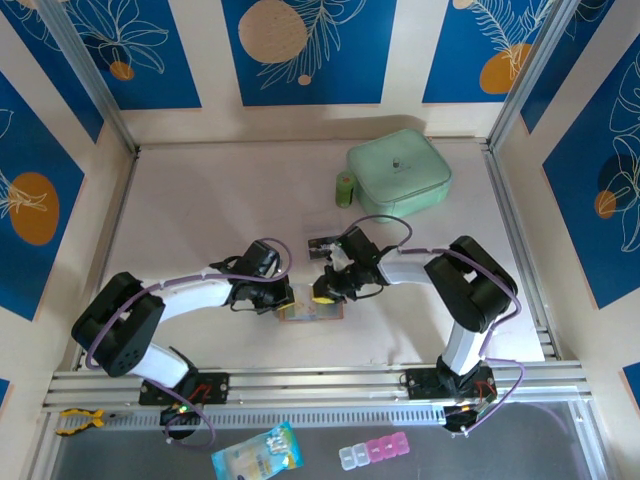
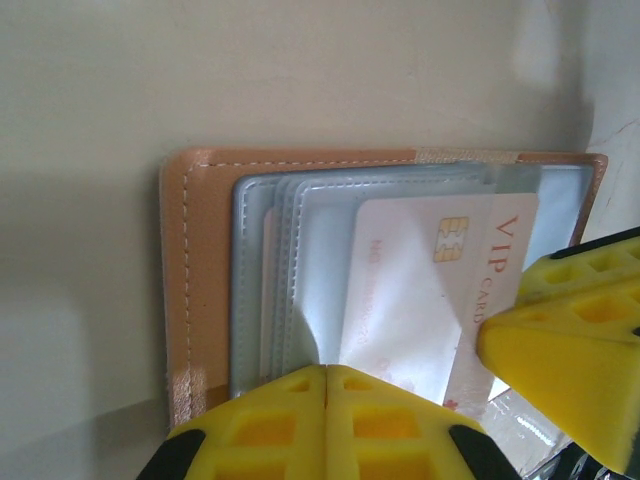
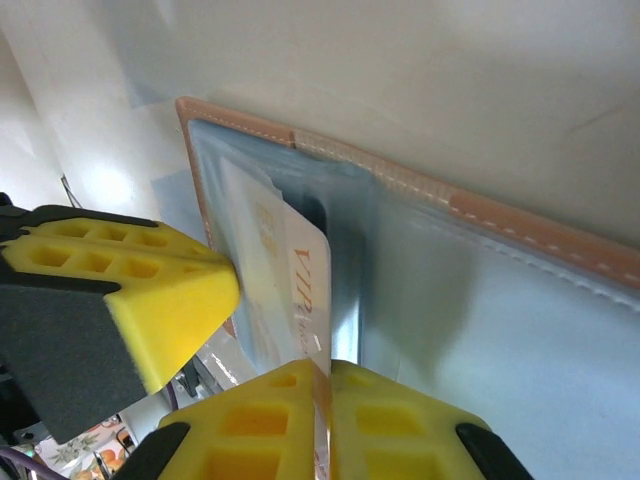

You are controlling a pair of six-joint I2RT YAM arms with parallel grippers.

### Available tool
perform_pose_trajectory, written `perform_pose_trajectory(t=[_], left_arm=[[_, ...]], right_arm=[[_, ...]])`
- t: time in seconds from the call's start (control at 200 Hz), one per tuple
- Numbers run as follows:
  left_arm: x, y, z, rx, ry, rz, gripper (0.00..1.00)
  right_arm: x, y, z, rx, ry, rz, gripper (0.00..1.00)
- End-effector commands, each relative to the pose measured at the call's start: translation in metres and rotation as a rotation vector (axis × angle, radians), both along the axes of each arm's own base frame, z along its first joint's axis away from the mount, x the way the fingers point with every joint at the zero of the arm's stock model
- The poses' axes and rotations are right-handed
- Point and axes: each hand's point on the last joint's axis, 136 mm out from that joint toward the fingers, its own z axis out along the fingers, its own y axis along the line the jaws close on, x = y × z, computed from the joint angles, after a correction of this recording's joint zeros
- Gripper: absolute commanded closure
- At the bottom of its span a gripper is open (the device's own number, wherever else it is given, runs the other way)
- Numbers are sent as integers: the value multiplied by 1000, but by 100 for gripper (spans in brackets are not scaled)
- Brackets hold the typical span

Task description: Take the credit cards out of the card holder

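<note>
The tan card holder (image 1: 310, 311) lies spread open on the table between my two grippers. Its stitched leather edge (image 2: 200, 260) and grey-blue sleeves (image 3: 520, 300) show close up. A white credit card (image 2: 420, 290) with a chip and "VIP" lettering sticks partway out of a sleeve. My right gripper (image 3: 328, 375) is shut on this card's (image 3: 300, 285) edge, which runs between its yellow fingers. My left gripper (image 2: 327, 375) is shut with its tips on a puckered sleeve at the holder's near edge. In the top view, the left gripper (image 1: 285, 297) and right gripper (image 1: 325, 290) stand close together.
A dark card (image 1: 324, 245) lies flat just behind the holder. A mint-green zip pouch (image 1: 399, 172) and a small green tube (image 1: 345, 188) sit at the back right. A light-blue packet (image 1: 257, 452) and a pill box (image 1: 373, 452) lie below the front rail.
</note>
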Motion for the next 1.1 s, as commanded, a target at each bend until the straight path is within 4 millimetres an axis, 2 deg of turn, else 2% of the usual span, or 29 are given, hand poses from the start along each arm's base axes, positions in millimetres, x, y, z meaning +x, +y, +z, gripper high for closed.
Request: perform_pose_trajectory(t=[0.0,0.375,0.66,1.095], left_arm=[[-5,6,-6,46,21,-7,96],[-6,7,-6,49,19,-7,96],[-5,7,-4,50,14,-5,96],[-5,6,-5,47,15,-9,96]], right_arm=[[-5,-15,-3,-50,4,-5,91],[-6,-39,0,-164,-23,14,93],[-3,-48,7,-223,-57,26,93],[-3,-46,12,-221,-52,20,93]])
